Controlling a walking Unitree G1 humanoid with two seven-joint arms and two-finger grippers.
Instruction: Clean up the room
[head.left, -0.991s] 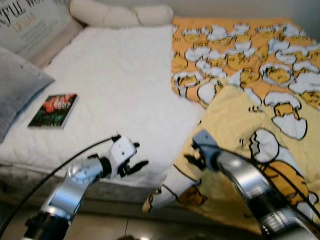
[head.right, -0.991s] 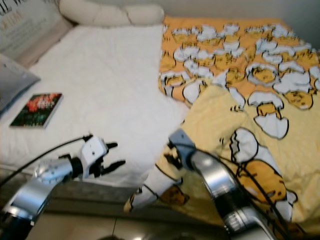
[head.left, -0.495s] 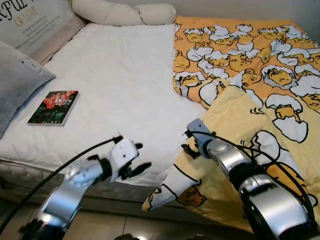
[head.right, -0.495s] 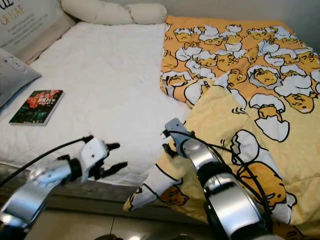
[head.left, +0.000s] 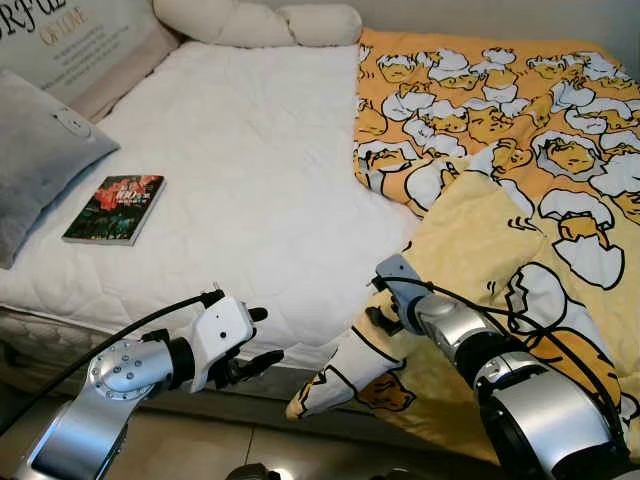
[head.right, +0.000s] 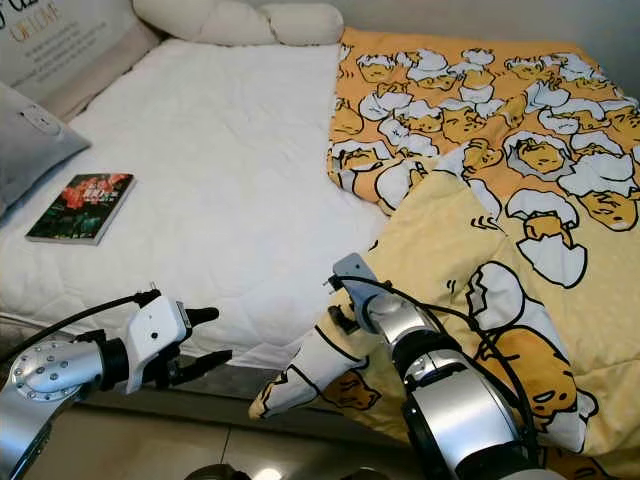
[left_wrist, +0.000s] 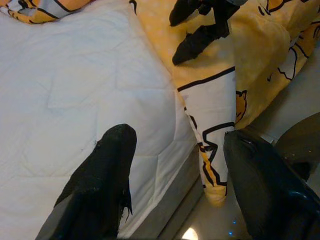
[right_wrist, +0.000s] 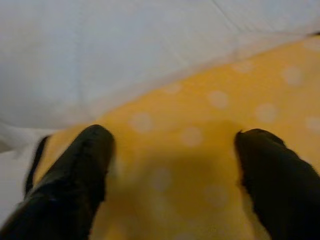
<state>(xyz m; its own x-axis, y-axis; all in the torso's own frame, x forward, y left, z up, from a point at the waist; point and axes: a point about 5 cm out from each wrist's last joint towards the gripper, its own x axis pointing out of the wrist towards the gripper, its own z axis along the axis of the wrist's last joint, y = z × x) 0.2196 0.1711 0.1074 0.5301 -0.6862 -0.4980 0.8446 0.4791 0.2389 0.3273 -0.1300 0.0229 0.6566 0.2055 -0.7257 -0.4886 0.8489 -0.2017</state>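
Yellow blanket (head.left: 470, 250) edge between spread right fingers (right_wrist: 80, 170); left gripper (head.left: 255, 340) about as high as before, fingers apart.

Two silver jointed arms trailing black cables, one end effector (head.left: 250, 340) white-housed, the other blue-grey, both with long black fingers (left_wrist: 100, 185).

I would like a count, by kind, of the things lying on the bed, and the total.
Blanket: 1 (yellow-orange, egg cartoon print)
Book: 1
Grey pillow: 1
Printed cushion: 1
Long cream pillow: 1
Total: 5
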